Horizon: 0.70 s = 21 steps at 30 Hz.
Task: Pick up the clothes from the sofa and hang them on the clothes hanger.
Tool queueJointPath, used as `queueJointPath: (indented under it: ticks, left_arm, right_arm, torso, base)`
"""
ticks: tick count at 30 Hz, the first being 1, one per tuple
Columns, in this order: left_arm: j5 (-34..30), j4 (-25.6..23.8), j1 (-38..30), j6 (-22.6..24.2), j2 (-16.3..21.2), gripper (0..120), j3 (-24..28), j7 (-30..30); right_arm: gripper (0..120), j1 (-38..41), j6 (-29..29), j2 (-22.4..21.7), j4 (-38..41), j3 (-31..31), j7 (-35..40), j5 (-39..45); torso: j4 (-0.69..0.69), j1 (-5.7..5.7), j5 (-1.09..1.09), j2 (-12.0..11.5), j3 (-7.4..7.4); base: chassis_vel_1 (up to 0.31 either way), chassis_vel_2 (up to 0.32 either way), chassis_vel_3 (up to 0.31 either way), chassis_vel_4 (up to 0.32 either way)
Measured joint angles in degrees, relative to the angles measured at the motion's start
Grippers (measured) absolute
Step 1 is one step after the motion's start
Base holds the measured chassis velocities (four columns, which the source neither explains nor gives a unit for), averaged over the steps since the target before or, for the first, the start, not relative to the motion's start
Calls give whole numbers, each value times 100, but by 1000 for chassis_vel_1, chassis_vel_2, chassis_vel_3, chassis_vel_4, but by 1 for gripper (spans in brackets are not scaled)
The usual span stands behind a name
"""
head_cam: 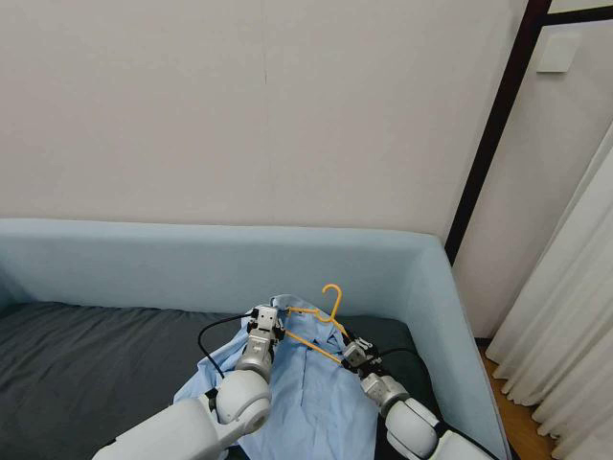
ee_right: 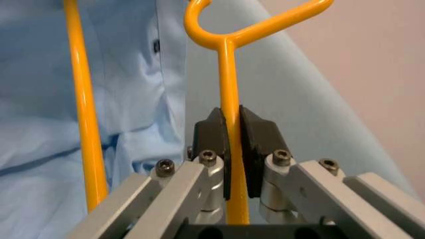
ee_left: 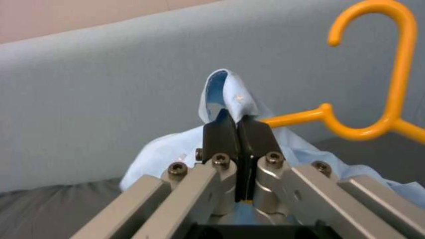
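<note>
On the pale blue sofa (head_cam: 192,268), near its right end, your blue shirt (head_cam: 316,402) lies spread with its collar lifted and the orange hanger (head_cam: 332,299) held over it. Your left gripper (head_cam: 266,319) is clenched on a thin fold of collar, and your right gripper (head_cam: 352,353) is clamped on one hanger arm. Pull the arms apart too hard and I judge the fold could slip free, or the thin rod could twist in its narrow grasp.

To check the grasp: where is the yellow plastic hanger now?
In the head view, the yellow plastic hanger is right of centre, over the light blue shirt, clamped in the right end effector.
</note>
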Motion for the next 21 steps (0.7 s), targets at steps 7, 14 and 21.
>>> queueJointPath:
  ticks: [7, 14, 21]
  left_arm:
    - [12, -60, -55, 32, -101, 0, 75, -53]
    - [118, -177, -20, 32, -50, 0, 92, -29]
    - [519, -413, 357, 30, 118, 0, 61, 77]
  right_arm:
    - [4, 66, 166, 145, -144, -77, -13, -490]
    - [4, 319, 230, 345, -391, -205, -13, -502]
    - [4, 429, 391, 454, -415, -180, -20, -250]
  torso:
    - [-1, 0, 0, 0, 0]
    - [1, 0, 0, 0, 0]
    - [1, 0, 0, 0, 0]
  base:
    - [0, 0, 0, 0]
    - [0, 0, 0, 0]
    - [0, 0, 0, 0]
